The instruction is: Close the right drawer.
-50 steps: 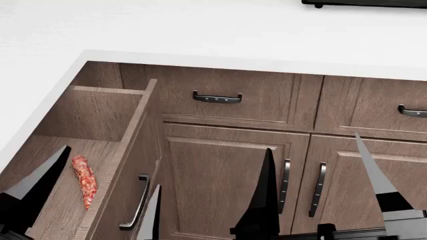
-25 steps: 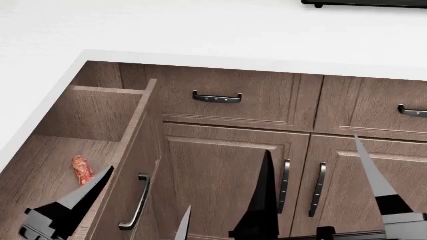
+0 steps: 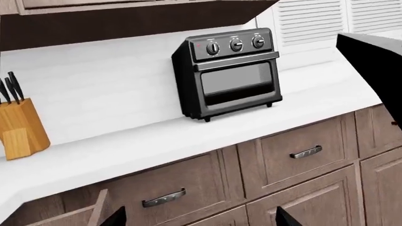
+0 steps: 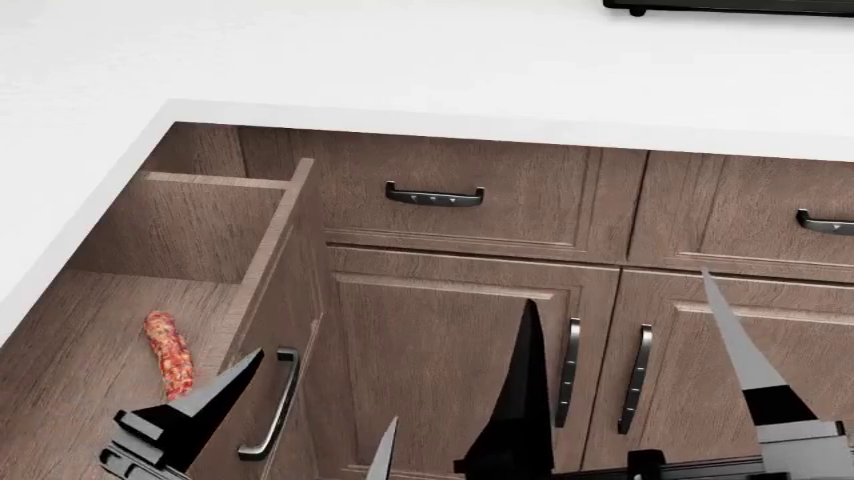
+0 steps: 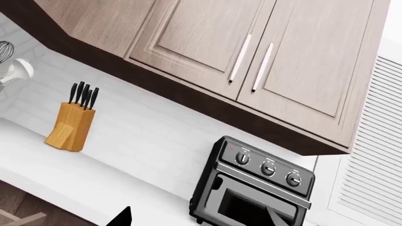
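Flat, even simulator light fills all three views — no single lamp can be picked out. The white surface [image 4: 400, 60] renders almost blown out in the head view, with hardly any texture. Soft shade sits under its front lip on the brown fronts, and a darker band lies beneath the upper cabinets [image 5: 207, 52] in the right wrist view. The toaster oven [image 3: 229, 70] casts only a faint shadow, perhaps none. Everything is sharp — no blur, glare or edge bending.

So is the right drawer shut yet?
No, open: the right drawer is pulled well out, with its wooden floor and a reddish item inside exposed.
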Controlling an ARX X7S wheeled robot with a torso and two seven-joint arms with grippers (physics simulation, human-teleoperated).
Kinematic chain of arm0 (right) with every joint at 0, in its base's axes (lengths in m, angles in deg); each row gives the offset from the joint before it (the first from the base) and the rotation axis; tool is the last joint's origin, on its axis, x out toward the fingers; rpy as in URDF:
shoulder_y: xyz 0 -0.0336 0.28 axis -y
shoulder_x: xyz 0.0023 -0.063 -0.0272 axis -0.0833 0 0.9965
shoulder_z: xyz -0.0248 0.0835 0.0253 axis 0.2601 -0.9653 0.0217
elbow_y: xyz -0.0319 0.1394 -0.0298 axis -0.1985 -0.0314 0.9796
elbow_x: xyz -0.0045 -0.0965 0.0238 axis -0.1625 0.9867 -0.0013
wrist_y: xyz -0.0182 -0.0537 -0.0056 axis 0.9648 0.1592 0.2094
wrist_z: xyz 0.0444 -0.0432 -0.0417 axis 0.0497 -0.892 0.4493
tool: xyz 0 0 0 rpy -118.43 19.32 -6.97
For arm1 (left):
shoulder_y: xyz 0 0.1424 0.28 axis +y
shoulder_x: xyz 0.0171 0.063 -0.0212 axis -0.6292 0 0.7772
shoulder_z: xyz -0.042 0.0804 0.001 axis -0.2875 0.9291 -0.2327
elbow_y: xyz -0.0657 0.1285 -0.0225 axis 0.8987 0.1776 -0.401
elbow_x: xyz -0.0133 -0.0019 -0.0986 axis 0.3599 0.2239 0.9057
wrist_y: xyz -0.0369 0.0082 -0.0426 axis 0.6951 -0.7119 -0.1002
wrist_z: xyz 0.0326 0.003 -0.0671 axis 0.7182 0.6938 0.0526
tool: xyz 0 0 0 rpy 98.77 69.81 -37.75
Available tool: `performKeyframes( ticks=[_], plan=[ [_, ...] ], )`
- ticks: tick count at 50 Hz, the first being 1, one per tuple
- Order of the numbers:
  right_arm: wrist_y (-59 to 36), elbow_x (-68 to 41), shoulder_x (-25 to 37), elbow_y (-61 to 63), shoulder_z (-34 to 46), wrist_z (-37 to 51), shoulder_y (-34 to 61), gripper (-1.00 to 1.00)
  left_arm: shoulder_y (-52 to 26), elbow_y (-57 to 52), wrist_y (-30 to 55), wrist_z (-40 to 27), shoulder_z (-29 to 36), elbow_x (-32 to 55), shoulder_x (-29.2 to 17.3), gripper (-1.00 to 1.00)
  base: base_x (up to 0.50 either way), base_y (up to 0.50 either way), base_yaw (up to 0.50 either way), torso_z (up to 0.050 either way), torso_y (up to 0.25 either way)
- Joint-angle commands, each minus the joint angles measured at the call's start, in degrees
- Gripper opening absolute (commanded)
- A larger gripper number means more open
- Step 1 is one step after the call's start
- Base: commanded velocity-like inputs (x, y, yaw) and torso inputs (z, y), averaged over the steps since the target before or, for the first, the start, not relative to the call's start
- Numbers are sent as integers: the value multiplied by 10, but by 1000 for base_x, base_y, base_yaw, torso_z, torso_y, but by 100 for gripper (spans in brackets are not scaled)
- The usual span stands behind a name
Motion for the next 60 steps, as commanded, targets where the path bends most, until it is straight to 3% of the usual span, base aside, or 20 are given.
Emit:
performKeyframes(
  ticks=[1, 6, 11, 60],
  plan=[
    [0, 1, -2, -1, -1, -1, -2, 100, 19, 36, -24, 35, -4, 32, 10, 100, 0, 0, 0, 0, 0],
    [-3, 1, -4, -2, -1, -2, -2, 100, 38, 55, -73, 96, -15, 94, 10, 100, 0, 0, 0, 0, 0],
    [-5, 0, -4, 0, -3, -3, -2, 100, 48, 67, -84, 116, -17, 113, 15, 100, 0, 0, 0, 0, 0],
    [-3, 2, -4, -3, -12, -6, -9, 100, 107, 217, -112, 224, -51, 237, 57, 100, 0, 0, 0, 0, 0]
  ],
)
